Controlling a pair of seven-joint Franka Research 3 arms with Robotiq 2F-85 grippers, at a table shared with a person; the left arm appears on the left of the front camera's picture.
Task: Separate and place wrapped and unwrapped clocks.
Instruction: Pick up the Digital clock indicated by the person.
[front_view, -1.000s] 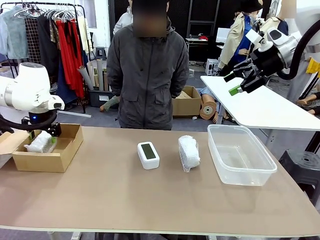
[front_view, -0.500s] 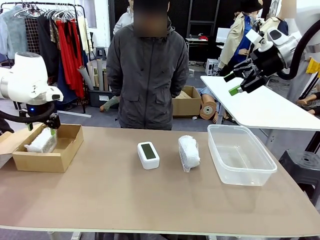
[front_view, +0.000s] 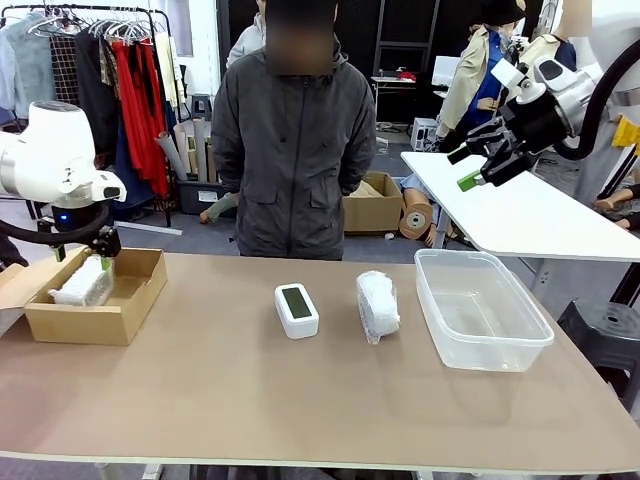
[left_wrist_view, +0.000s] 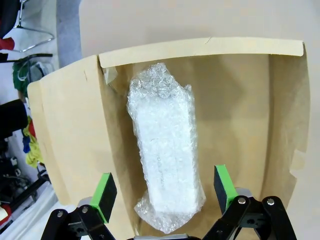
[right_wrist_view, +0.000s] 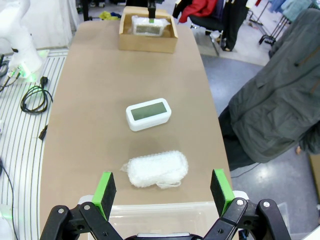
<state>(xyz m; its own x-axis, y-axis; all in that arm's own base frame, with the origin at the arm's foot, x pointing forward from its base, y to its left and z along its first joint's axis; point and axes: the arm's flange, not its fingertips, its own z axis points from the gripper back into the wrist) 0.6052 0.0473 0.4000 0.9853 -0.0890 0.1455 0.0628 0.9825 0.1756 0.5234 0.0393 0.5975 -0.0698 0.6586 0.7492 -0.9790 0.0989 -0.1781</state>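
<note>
One bubble-wrapped clock (front_view: 82, 283) (left_wrist_view: 165, 150) lies inside the cardboard box (front_view: 125, 320) (left_wrist_view: 235, 100) at the table's left. My left gripper (front_view: 85, 248) (left_wrist_view: 165, 192) hangs open just above it, fingers apart on either side, not touching. A bare white clock (front_view: 296, 309) (right_wrist_view: 148, 113) with a grey-green screen lies at mid-table. A second wrapped clock (front_view: 377, 304) (right_wrist_view: 156, 170) lies to its right. My right gripper (front_view: 478, 160) (right_wrist_view: 162, 192) is open, high above the table's right side, holding nothing.
A clear plastic bin (front_view: 480, 310) (right_wrist_view: 165, 220) stands at the table's right. A person (front_view: 296, 140) in a grey jacket stands at the far edge, hands behind the back. A white side table (front_view: 520, 215) is at the right rear.
My left arm has risen a little above the cardboard box, leaving the wrapped clock lying in it. The right arm has not moved.
</note>
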